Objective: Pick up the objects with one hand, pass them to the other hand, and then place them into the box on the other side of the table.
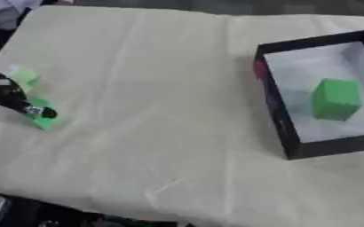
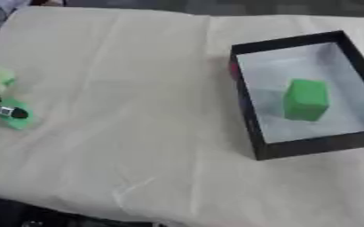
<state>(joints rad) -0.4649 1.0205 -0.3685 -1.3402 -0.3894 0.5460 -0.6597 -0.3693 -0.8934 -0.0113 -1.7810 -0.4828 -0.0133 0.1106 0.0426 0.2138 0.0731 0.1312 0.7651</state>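
- Left hand [image 1: 10,98], black with silver joints, at the table's left edge: fingers curled down onto a small bright-green block; whether they have closed round it or only touch it, I cannot tell. A paler, translucent green piece [image 1: 23,76] lies just behind the hand.
- Right hand: in neither view.
- Cream cloth-covered table [image 1: 154,111], creased, bare across the middle.
- Black-walled rectangular box with a pale floor [image 1: 277,106] sits on the right side, well apart from the hand. A green cube-shaped block [image 1: 337,98] already stands inside it, near the centre.
- Step in hand, by my reading: the first pick-up of the small green object on the left.
- Next move likely calls for securing and lifting the object, carrying it toward mid-table, and bringing the right hand in to receive it before the drop into the box.
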